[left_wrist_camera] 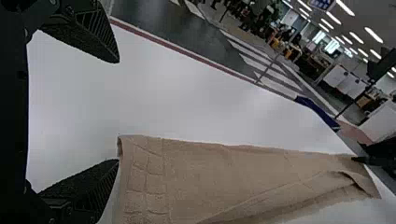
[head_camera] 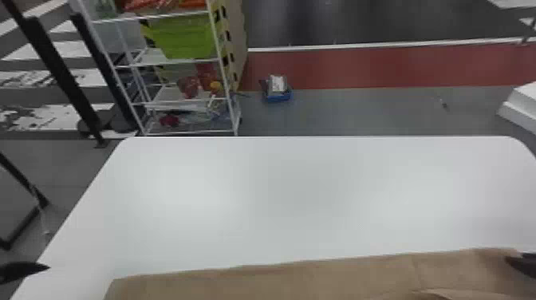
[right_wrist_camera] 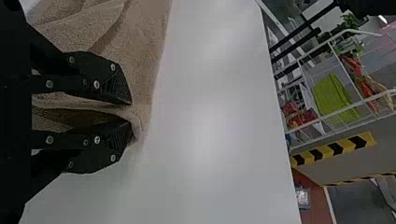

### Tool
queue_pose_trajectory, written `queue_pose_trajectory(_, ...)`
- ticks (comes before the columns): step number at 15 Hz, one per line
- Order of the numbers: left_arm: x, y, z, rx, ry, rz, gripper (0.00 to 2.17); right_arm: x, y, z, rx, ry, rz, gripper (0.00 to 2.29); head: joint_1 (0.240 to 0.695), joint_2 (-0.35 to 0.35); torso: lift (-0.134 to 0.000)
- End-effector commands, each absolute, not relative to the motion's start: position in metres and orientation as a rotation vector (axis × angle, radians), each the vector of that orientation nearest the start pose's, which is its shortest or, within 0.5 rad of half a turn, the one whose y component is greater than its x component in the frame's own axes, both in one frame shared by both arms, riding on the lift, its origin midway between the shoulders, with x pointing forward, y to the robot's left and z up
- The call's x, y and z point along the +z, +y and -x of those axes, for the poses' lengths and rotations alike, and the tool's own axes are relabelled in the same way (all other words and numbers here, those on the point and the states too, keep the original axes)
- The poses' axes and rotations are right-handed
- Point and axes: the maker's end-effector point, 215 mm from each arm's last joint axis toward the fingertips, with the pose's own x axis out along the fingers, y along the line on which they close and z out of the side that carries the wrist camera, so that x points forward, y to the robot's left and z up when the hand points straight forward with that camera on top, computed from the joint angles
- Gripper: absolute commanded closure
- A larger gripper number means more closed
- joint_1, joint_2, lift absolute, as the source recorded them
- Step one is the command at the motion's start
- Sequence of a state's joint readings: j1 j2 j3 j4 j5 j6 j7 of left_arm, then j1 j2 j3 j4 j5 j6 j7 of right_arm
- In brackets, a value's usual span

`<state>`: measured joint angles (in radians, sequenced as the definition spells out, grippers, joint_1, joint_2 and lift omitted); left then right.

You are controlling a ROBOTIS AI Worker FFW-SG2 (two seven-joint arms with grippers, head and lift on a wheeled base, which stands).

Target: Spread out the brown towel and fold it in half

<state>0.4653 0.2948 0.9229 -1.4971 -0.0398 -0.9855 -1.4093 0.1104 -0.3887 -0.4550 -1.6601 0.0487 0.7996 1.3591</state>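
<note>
Brown towel (head_camera: pixel 271 281): on the white table (head_camera: pixel 299 191), along the side nearest the robot, stretched sideways in a long strip with its far edge fairly straight.
Towel's left end: squared off, with stitched bands across it, right beside one finger of the left gripper.
Towel's right end: rumpled, a loose fold standing up near the gripper.
Left gripper (head_camera: pixel 24 271): fingers spread wide, holding nothing, at the table's left side.
Right gripper (head_camera: pixel 525 263): closing on the towel's right end, the cloth between its fingertips.
Beyond the table, left: a white wire rack (head_camera: pixel 191 132) with a green bin (head_camera: pixel 183 38) and red packets (head_camera: pixel 188 87) on its shelves; farther left, black posts (head_camera: pixel 56 72).
Beyond the table, middle: a blue tray (head_camera: pixel 278 97) on the grey floor, with something pale on top.
Beyond the table, right: a white block (head_camera: pixel 522 105).
Close to the cloth: only the two grippers, one by each end.
</note>
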Motion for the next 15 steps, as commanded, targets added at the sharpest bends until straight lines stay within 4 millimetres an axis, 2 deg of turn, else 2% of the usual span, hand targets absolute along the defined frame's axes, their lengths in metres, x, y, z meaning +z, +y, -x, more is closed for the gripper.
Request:
queue_pose_trajectory(1,-0.378,0.480,-0.269,-0.715,0.229,-0.731,0.14,-0.437,-0.376,-0.402,0.727,0.735,-0.230,1.26,0.695,0.141,-0.124)
queue_pose_trajectory(2,-0.384,0.488,-0.273,-0.695,0.283,-0.606,0.15,-0.435,-0.377,-0.403,0.727,0.729,-0.232,1.25,0.695,0.154,-0.124)
queue_pose_trajectory(3,-0.395,0.499,-0.276,-0.653,0.361,-0.410,0.15,-0.435,-0.378,-0.403,0.725,0.726,-0.234,1.25,0.695,0.166,-0.124)
queue_pose_trajectory(4,-0.402,0.500,-0.277,-0.628,0.403,-0.244,0.15,-0.436,-0.379,-0.403,0.725,0.726,-0.227,1.25,0.695,0.176,-0.124)
queue_pose_trajectory(6,-0.397,0.494,-0.275,-0.622,0.420,-0.071,0.18,-0.435,-0.379,-0.403,0.726,0.725,-0.225,1.25,0.695,0.201,-0.124)
queue_pose_trajectory(8,-0.394,0.492,-0.273,-0.599,0.439,0.098,0.21,-0.436,-0.380,-0.403,0.725,0.725,-0.222,1.25,0.695,0.198,-0.124)
queue_pose_trajectory(11,-0.395,0.468,-0.255,-0.570,0.502,0.323,0.21,-0.438,-0.383,-0.402,0.727,0.715,-0.202,1.25,0.695,0.184,-0.124)
queue_pose_trajectory(13,-0.408,0.445,-0.247,-0.542,0.568,0.361,0.27,-0.439,-0.384,-0.402,0.728,0.713,-0.199,1.25,0.695,0.164,-0.124)
queue_pose_trajectory(15,-0.422,0.433,-0.246,-0.521,0.632,0.384,0.27,-0.439,-0.384,-0.402,0.728,0.713,-0.199,1.25,0.695,0.137,-0.124)
